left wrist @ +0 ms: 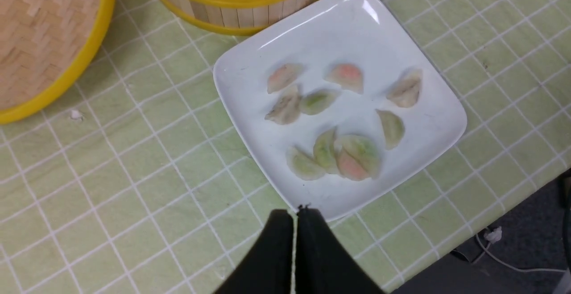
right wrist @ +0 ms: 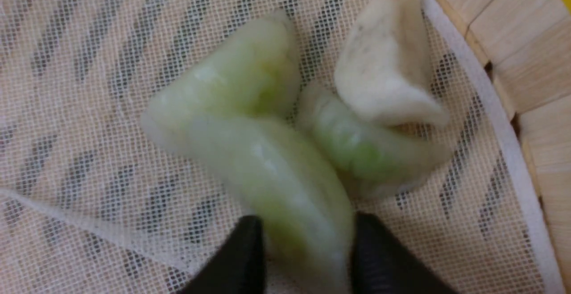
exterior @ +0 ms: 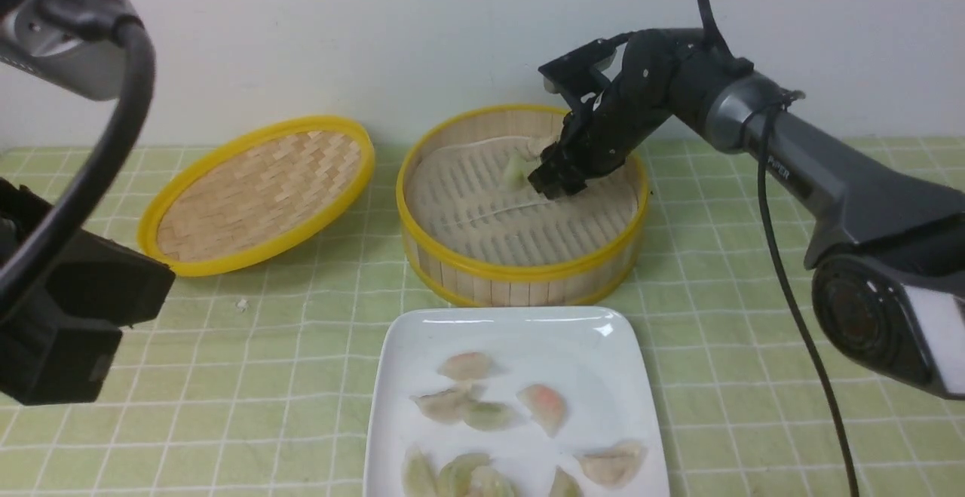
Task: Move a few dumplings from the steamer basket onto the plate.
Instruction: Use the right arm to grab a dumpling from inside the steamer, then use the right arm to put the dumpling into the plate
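Note:
The steamer basket (exterior: 520, 271) stands at the middle back. My right gripper (exterior: 554, 180) reaches down into it near the far wall. In the right wrist view its two black fingers (right wrist: 247, 258) are closing on a pale green dumpling (right wrist: 276, 173) lying on the liner sheet. A second green dumpling (right wrist: 352, 151) and a whitish one (right wrist: 383, 75) lie against it, close to the basket wall (right wrist: 526, 39). The white plate (exterior: 513, 331) sits in front of the basket with several dumplings (exterior: 543, 406) on it. My left gripper (left wrist: 294, 216) is shut and empty, raised to the left of the plate.
The shallow woven lid (exterior: 256, 195) lies tilted left of the basket. A small white crumb (exterior: 242, 305) lies on the green checked cloth. The table edge (left wrist: 513, 187) runs close to the plate, with a white cable on the dark floor below.

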You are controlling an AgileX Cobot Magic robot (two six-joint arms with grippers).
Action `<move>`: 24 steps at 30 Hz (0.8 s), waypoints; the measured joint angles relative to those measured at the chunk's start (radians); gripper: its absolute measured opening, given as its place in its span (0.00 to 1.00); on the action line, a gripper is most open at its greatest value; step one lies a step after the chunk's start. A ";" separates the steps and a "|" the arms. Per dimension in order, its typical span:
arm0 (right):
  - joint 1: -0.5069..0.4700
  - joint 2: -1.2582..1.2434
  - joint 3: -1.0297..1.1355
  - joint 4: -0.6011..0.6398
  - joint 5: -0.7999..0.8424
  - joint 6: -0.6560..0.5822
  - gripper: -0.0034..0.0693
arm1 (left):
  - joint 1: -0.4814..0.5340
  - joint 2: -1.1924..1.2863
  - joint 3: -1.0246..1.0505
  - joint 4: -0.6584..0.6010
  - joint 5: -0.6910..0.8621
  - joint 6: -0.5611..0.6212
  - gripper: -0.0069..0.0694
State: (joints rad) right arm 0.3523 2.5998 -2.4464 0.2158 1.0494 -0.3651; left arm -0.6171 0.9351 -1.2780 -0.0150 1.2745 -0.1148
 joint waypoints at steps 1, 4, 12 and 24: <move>0.000 0.000 -0.015 0.001 0.016 0.000 0.22 | 0.000 0.000 0.000 0.003 0.000 0.000 0.08; 0.000 -0.011 -0.070 -0.004 0.077 0.000 0.18 | 0.000 0.000 0.000 0.015 0.000 -0.001 0.08; 0.000 -0.121 -0.190 -0.003 0.203 0.064 0.18 | 0.000 0.000 0.000 0.043 0.000 -0.006 0.08; 0.070 -0.713 0.608 0.051 0.203 0.095 0.18 | 0.000 0.000 0.000 0.056 0.000 -0.006 0.08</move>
State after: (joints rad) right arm 0.4222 1.8864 -1.8385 0.2670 1.2528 -0.2702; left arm -0.6171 0.9351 -1.2780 0.0409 1.2745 -0.1212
